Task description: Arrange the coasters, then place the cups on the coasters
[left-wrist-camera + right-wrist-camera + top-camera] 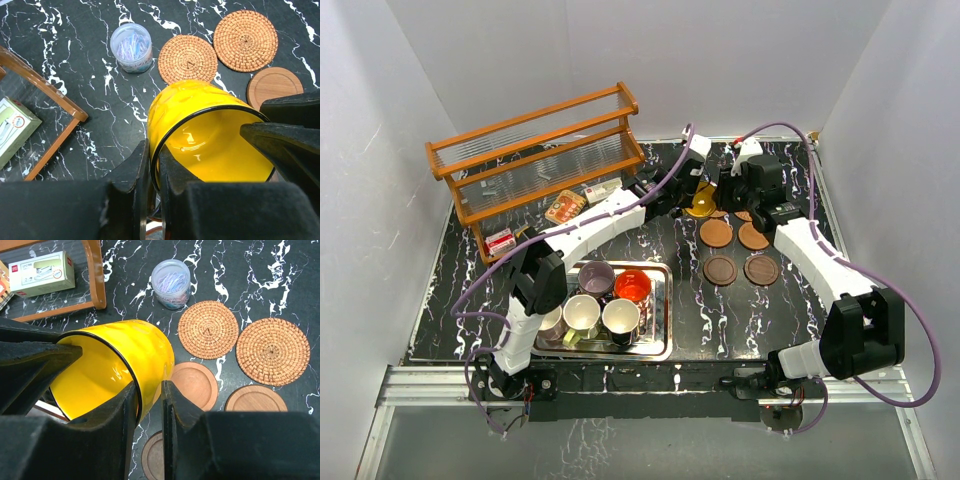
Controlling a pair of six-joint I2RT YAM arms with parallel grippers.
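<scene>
The yellow cup (700, 206) (200, 125) (125, 360) hangs tilted above the coasters at the back of the table. My left gripper (686, 196) (154, 150) is shut on its rim, one finger inside and one outside. From the opposite side my right gripper (725, 192) (150, 385) is around the rim, still partly open. Two woven coasters (208, 329) (272, 351) lie behind two smooth reddish ones (716, 233) (753, 236) and two dark ones (720, 270) (761, 269). Several other cups, among them a purple one (596, 277) and a red one (632, 285), stand on a metal tray (665, 300).
A wooden rack (540, 150) fills the back left, with small boxes (565, 207) (500, 240) at its foot. A little clear jar (131, 47) (170, 282) of coloured clips stands just behind the woven coasters. White walls close in the table.
</scene>
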